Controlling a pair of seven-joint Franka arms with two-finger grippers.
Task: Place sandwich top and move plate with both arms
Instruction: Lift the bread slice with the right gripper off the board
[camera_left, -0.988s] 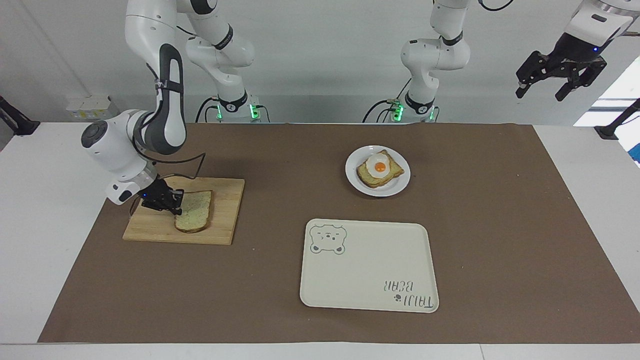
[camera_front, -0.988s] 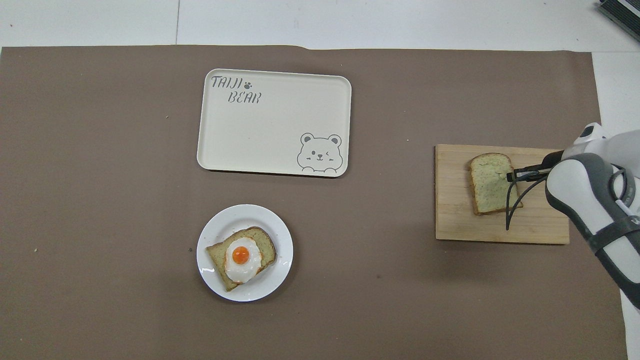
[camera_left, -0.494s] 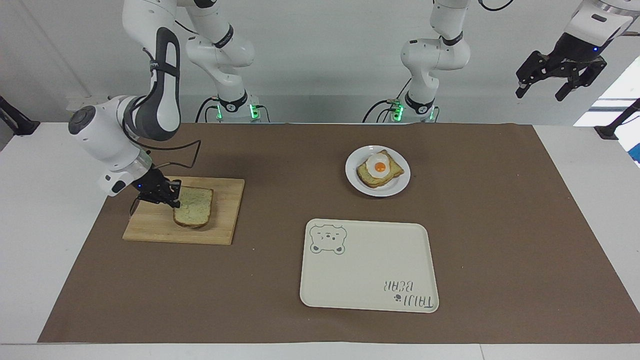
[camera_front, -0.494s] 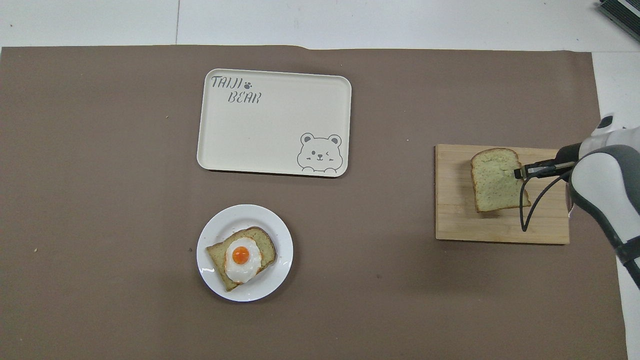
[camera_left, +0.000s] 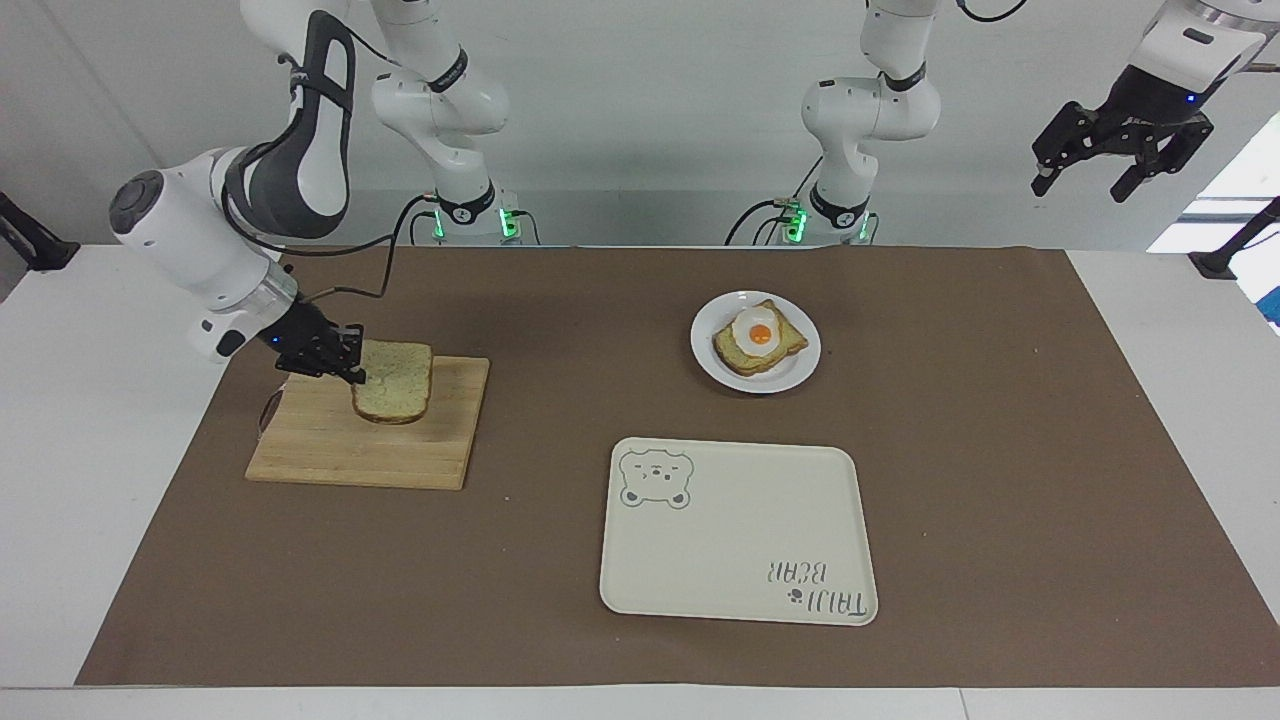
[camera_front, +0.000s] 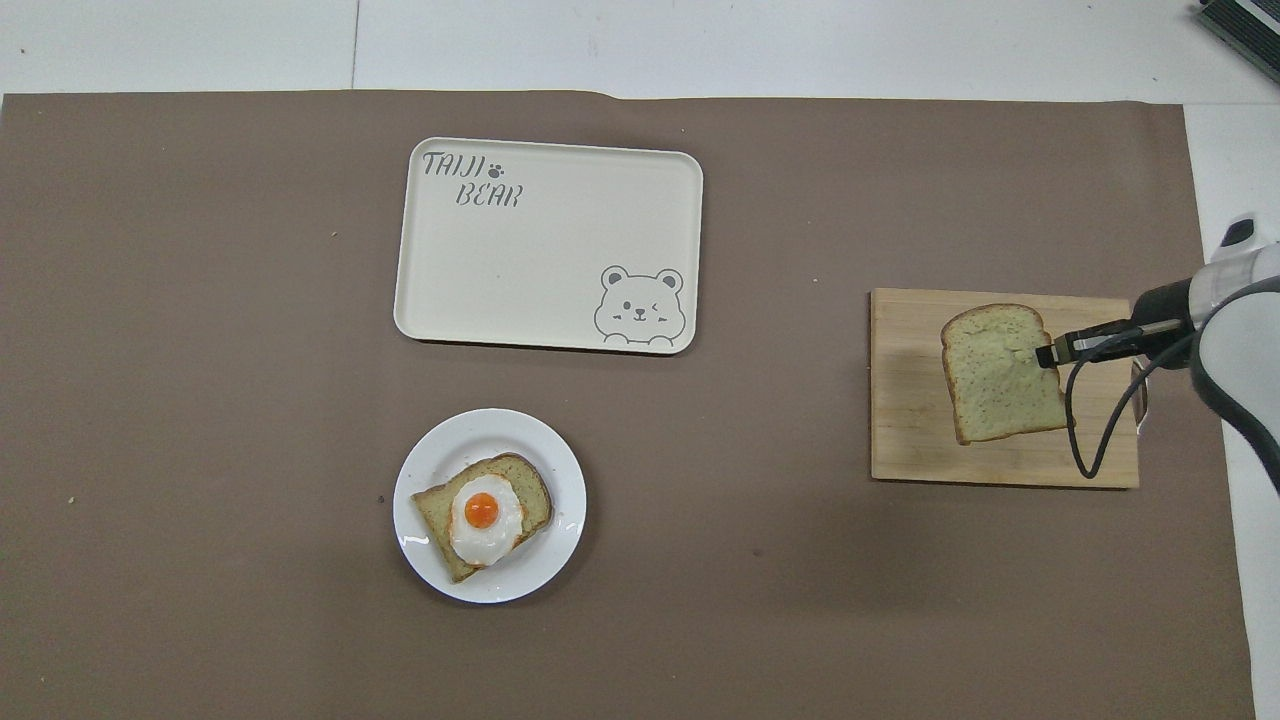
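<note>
Two white jointed robot arms are seen, each w/ one black two-finger gripper. The right gripper (camera_left: 352, 372) is clenched on one edge of the plain pale speckled bread slice with a brown crust (camera_left: 393, 381), i.e. the sandwich top; 1 such slice is counted. The slice is held up in the air, tilted, over the light wooden rectangular cutting board (camera_left: 330, 450), of which there is 1. In the overhead view the same gripper (camera_front: 1048, 352) is seen at the slice's edge (camera_front: 1000, 375), and the board (camera_front: 905, 420) lies under both.

The left gripper (camera_left: 1120, 165) is raised high, away from the table's mat at the left arm's end, and its fingers are spread, nothing is held. This arm is waiting.

Well apart from the right gripper, toward the left arm's end, 1 small round glossy white plate (camera_left: 797, 375) is placed on the brown mat (camera_left: 1000, 450). On it 1 darker toasted slice (camera_left: 740, 355) is lying, w/ 1 fried egg (camera_left: 759, 331) on top. Farther from the robots than the plate, 1 cream rectangular tray with a bear print (camera_left: 740, 530) is found, not touching the plate.
</note>
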